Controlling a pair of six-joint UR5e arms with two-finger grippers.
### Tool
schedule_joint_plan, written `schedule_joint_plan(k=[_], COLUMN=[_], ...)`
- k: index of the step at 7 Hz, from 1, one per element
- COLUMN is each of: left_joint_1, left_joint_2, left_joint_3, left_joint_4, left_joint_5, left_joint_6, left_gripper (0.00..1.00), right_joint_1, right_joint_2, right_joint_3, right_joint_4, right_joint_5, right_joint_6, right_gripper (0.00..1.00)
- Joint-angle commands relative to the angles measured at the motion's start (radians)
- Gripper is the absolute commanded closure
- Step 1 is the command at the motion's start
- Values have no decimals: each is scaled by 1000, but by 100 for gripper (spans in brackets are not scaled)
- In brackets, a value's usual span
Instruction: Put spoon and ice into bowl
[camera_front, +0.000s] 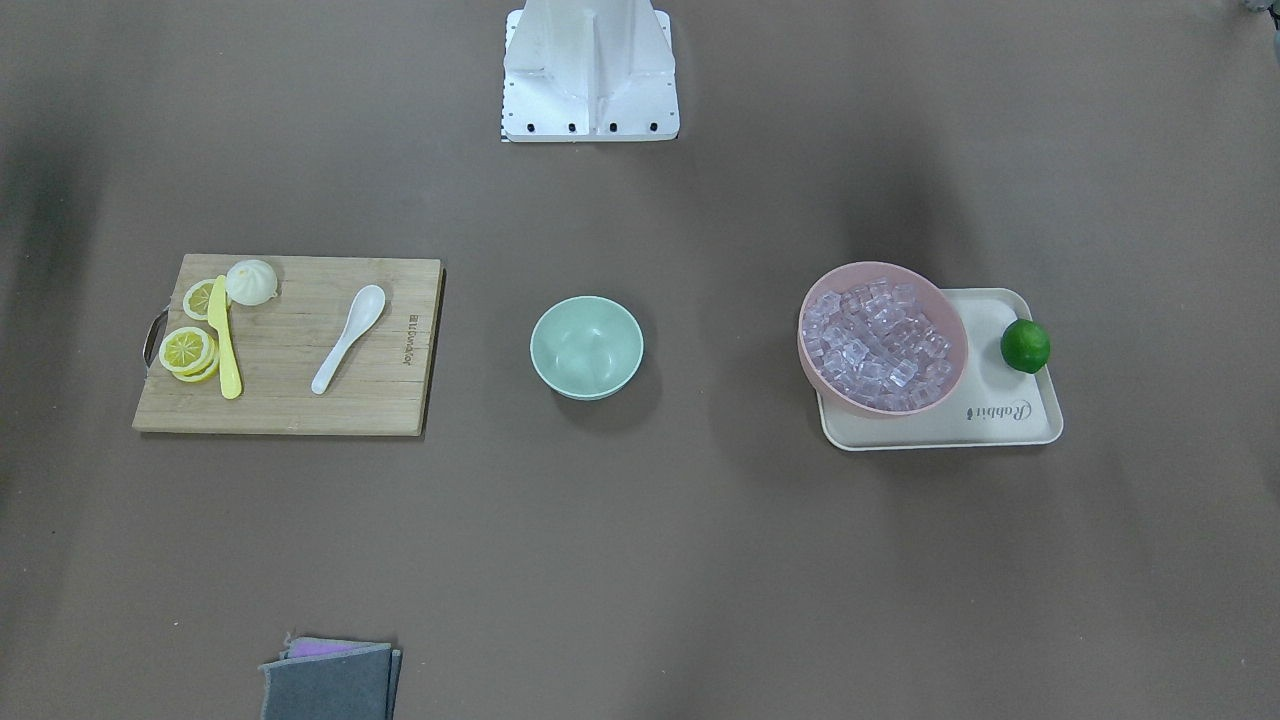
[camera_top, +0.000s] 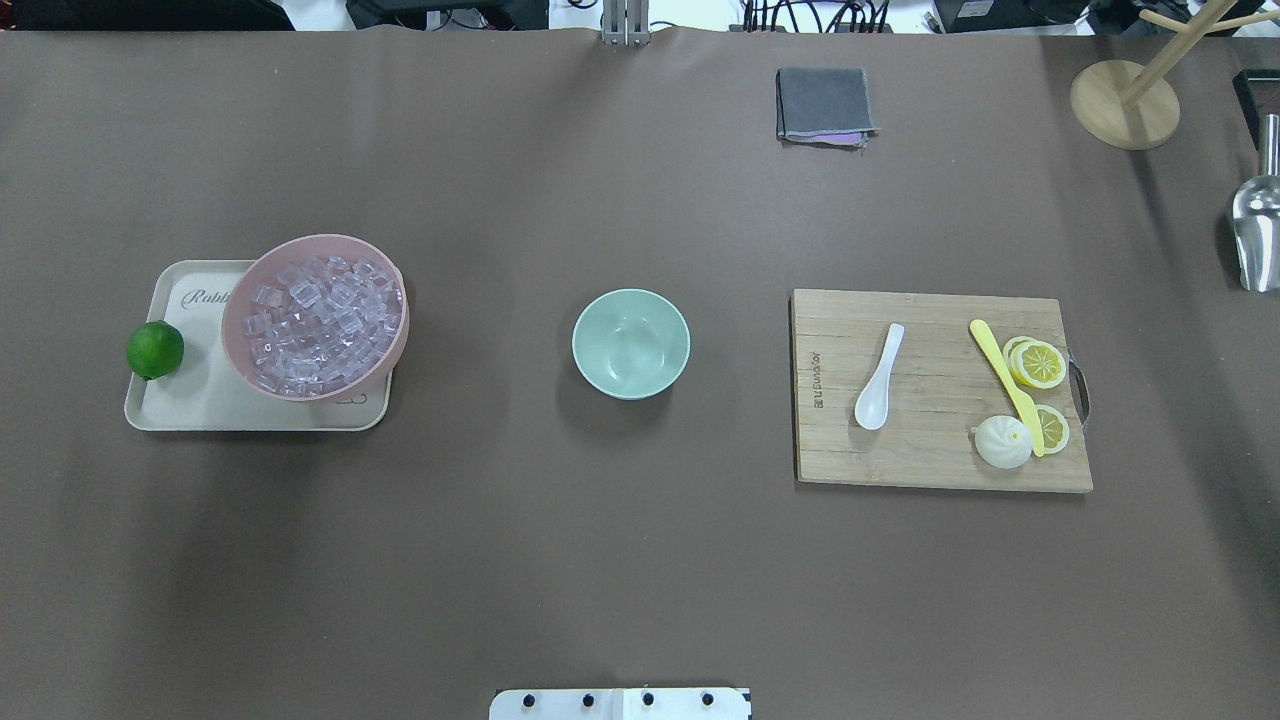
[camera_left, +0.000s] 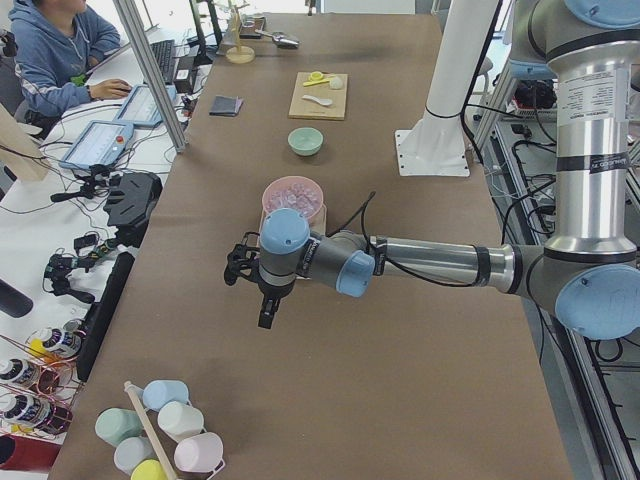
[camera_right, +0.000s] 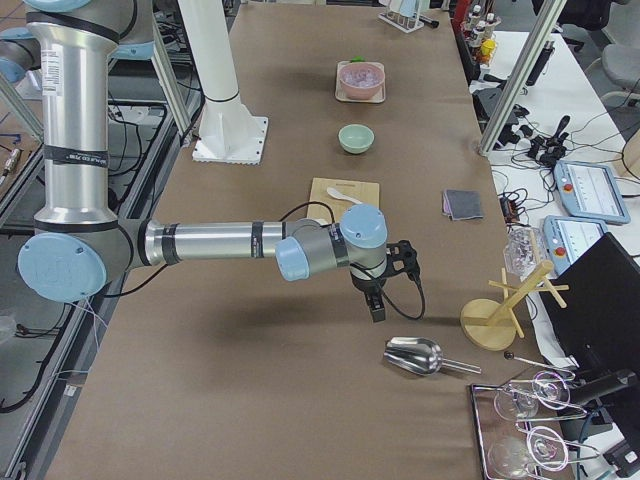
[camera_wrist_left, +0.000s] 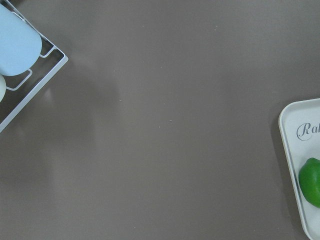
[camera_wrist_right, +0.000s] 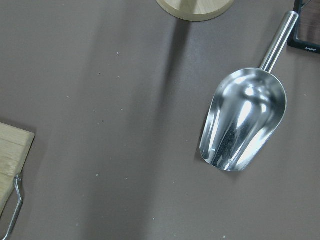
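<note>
The white spoon (camera_front: 345, 340) (camera_top: 878, 378) lies on a wooden cutting board (camera_front: 300, 400) (camera_top: 930, 460). The mint-green bowl (camera_front: 587, 347) (camera_top: 630, 343) stands empty at the table's middle. Clear ice cubes (camera_front: 880, 345) (camera_top: 315, 325) fill a pink bowl (camera_front: 812, 365) on a cream tray (camera_front: 1000, 410). Both grippers show only in the side views. The left gripper (camera_left: 268, 315) hangs over bare table, short of the tray. The right gripper (camera_right: 377, 308) hangs past the board, near a metal scoop (camera_right: 415, 355). I cannot tell if either is open or shut.
A lime (camera_front: 1025, 346) (camera_wrist_left: 312, 181) sits on the tray. A yellow knife (camera_front: 225, 340), lemon slices (camera_front: 187, 350) and a white bun (camera_front: 251, 281) share the board. The scoop (camera_wrist_right: 245, 122), a wooden stand (camera_top: 1125, 103), a grey cloth (camera_top: 823, 103) and a cup rack (camera_wrist_left: 20, 50) lie around.
</note>
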Motion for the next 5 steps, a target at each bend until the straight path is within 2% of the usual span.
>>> schedule_joint_plan(k=[1,3,5], left_joint_1=[1,1,14], left_joint_2=[-1,3,-1], left_joint_3=[1,-2,-2], left_joint_4=[-5,-2,-2], left_joint_5=[-3,-41,-43], left_joint_6=[-7,-7,-16], left_gripper=[3,2,2], right_joint_1=[-28,-178,-296], right_joint_2=[11,38,127], right_joint_3=[7,47,56], right_joint_4=[12,189,209], right_joint_5=[11,1,-9], right_joint_6=[102,500,733], right_gripper=[0,0,1])
